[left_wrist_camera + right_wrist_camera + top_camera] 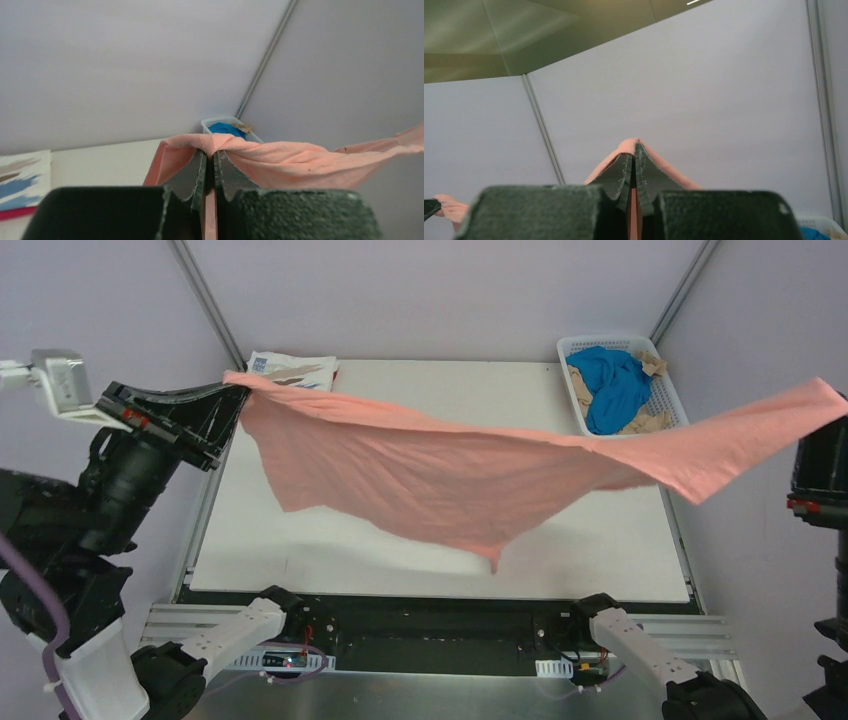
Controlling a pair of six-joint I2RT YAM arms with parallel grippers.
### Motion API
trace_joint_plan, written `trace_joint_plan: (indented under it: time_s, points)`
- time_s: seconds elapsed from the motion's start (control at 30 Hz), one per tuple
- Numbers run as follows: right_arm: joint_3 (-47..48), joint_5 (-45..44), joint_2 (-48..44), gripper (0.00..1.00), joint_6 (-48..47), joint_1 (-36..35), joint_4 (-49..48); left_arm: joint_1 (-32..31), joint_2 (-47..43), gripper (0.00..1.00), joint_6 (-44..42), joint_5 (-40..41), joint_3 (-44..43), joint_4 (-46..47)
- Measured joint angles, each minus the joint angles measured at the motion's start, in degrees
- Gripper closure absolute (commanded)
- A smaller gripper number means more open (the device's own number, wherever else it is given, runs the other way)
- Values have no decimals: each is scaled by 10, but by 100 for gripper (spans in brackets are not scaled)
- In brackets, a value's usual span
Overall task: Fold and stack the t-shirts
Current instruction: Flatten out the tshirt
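Observation:
A large salmon-pink t-shirt (pixel 470 470) hangs stretched in the air across the white table (pixel 300 550), sagging to a point near the front middle. My left gripper (pixel 238 390) is shut on its left corner at the table's far left; in the left wrist view the gripper (pixel 214 154) pinches the pink cloth (pixel 280 160). My right gripper (pixel 635 150) is shut on the shirt's right corner (pixel 825 395), held high at the far right. A folded white t-shirt with brushstrokes (pixel 295 368) lies at the table's back left. Blue (pixel 612 385) and tan (pixel 650 420) t-shirts lie in the basket.
A white lattice basket (pixel 572 345) stands at the table's back right corner. Grey enclosure walls with metal corner posts (pixel 205 295) surround the table. The arm bases (pixel 290 625) sit along the near edge.

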State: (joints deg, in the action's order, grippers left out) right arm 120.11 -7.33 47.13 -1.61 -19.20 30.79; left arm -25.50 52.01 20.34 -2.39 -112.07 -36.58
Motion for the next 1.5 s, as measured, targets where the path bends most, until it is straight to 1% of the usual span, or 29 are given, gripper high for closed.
trace_joint_plan:
  time_s: [0.1,0.2,0.27,0.37,0.47,0.57,0.67,0.73,0.8,0.9,0.97,1.03,1.2,1.33,1.5]
  points:
    - [42,17,2,100,-9,0,5,0,-15,100,0,-31,-20,1]
    - [65,23,9,100,-21,0,6,0,-16,100,0,-37,-28,3]
    - [61,21,15,100,-32,0,-1,0,-10,100,0,-34,-23,3]
    - [19,10,21,100,-52,0,-25,0,3,100,1,-17,-1,5]
    - [-66,-21,32,100,-76,0,-72,0,29,100,4,38,48,11]
    - [-163,-57,69,100,-99,0,-126,0,70,100,18,133,116,24]
    - [-265,-85,125,100,-116,1,-188,1,131,100,41,228,185,33]
    - [-337,-98,179,100,-121,3,-227,9,199,100,62,275,229,39]
    - [-390,-104,239,100,-120,6,-254,22,260,100,80,289,261,41]
    - [-465,-107,317,100,-108,16,-285,55,346,100,107,289,293,40]
    - [-492,-107,355,100,-97,23,-299,78,399,100,118,282,294,42]
    - [-495,-106,396,100,-88,28,-317,98,449,100,123,277,285,44]
    - [-462,-109,505,100,-71,32,-361,130,586,100,129,251,212,51]
    - [-423,-113,566,100,-70,33,-373,140,652,100,129,232,161,58]
    - [-367,-121,627,100,-71,33,-383,148,703,100,125,213,90,60]
